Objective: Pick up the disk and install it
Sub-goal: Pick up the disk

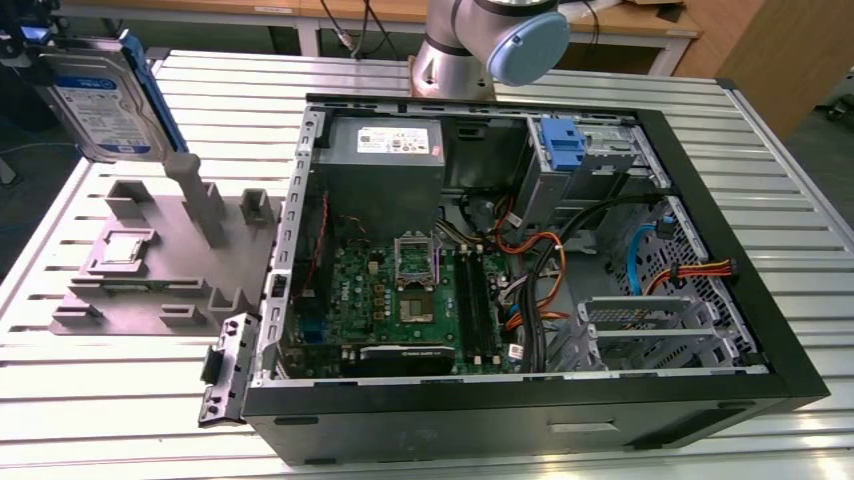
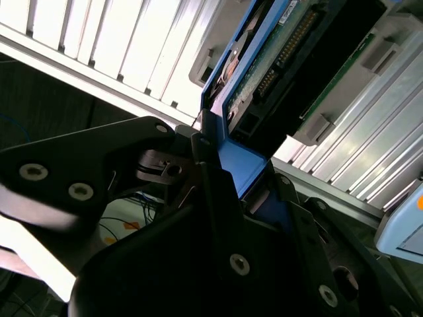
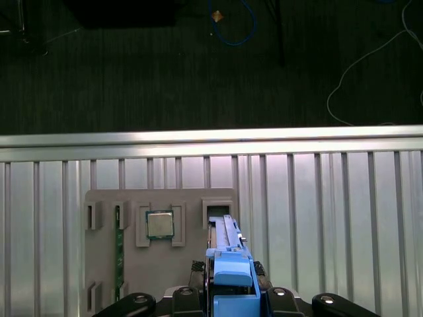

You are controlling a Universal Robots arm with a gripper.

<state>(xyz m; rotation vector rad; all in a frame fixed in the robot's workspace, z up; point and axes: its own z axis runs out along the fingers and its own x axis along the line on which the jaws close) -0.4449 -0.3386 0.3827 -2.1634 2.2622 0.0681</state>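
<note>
The disk, a silver hard drive with a white-and-blue label in a blue carrier, hangs upright above the grey fixture at the exterior view's left. My gripper is shut on the blue carrier's end, one finger on each side. In the second wrist view the dark fingers clamp the blue carrier, and the disk's green circuit board faces the camera. The disk is clear of the fixture's tall post.
An open computer case lies on the slatted metal table, with a blue-fronted drive bay at its far side. The arm's base stands behind the case. The fixture also holds a processor chip and a memory stick.
</note>
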